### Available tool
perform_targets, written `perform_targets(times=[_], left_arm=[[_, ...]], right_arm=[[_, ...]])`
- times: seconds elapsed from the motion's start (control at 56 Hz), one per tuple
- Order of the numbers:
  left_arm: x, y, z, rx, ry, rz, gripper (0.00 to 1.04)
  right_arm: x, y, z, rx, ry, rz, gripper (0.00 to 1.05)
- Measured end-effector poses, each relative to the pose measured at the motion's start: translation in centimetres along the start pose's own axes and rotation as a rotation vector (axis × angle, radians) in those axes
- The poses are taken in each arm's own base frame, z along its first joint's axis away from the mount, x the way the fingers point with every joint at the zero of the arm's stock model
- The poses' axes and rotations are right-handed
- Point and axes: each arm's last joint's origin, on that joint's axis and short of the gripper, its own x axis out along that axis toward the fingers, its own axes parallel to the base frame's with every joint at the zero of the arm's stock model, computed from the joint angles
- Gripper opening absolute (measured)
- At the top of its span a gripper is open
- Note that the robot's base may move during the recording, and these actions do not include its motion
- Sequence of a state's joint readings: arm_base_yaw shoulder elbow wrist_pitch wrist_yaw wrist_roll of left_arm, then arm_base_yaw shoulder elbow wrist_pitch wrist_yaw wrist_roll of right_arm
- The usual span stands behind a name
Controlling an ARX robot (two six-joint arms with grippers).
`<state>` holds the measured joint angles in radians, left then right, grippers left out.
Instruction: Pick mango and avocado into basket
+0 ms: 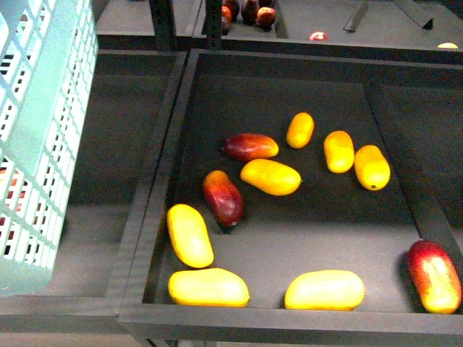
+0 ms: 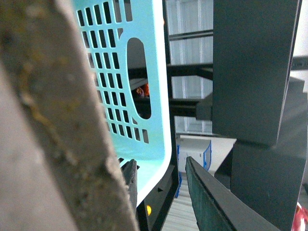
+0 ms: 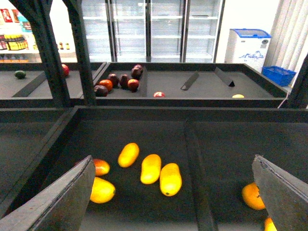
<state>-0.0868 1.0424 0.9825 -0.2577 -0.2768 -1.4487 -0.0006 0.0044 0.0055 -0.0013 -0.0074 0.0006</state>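
left gripper [image 2: 161, 168] astride basket [image 2: 156, 72] wall; right gripper [image 3: 173, 161] spread wide above yellow mangoes [image 3: 151, 168]

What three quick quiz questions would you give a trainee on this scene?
1. How many yellow mangoes show in the near bin, front view?
2. True or false: the right claw is open.
3. On which side of the bin does the basket stand? A: its left. B: its right. C: behind it.

Key: 1: seven. 2: true. 3: A.
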Motion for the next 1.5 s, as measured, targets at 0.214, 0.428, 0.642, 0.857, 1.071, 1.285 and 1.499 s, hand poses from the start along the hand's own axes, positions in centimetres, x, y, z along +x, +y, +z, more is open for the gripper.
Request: perform_targets(times=[0.214, 0.428, 0.642, 0.857, 1.071, 1.285, 1.499], left_arm=[[-0.1, -0.06, -0.05, 0.008, 0.01, -0.005, 0.33], [-0.12, -0.07, -0.16, -0.002, 0.021, -0.006, 0.33], [-0.12, -0.07, -0.16, -0.001, 0.02, -0.006, 0.33], [-0.12, -0.07, -0.15, -0.002, 0.018, -0.006, 0.33], [-0.12, -0.07, -0.16, -0.002, 0.019, -0.006, 0.33], [-0.12, -0.07, -0.16, -0.002, 0.019, -0.006, 0.33], [-0.12, -0.07, -0.16, -0.002, 0.019, -0.006, 0.33]], right_arm=[[0.0, -0.01, -0.02, 0.0, 0.001, -0.003, 0.97], [0.0, -0.02, -0.02, 0.0, 0.001, -0.006, 0.97], [0.0, -0.02, -0.02, 0.0, 0.001, -0.006, 0.97], [0.0, -0.02, -0.02, 0.0, 0.001, -0.006, 0.97], [0.0, -0.02, -0.02, 0.0, 0.001, -0.006, 0.97], [0.0, -0.02, -0.02, 0.0, 0.001, -0.006, 0.97], [0.0, -0.02, -0.02, 0.0, 0.001, -0.006, 0.97]])
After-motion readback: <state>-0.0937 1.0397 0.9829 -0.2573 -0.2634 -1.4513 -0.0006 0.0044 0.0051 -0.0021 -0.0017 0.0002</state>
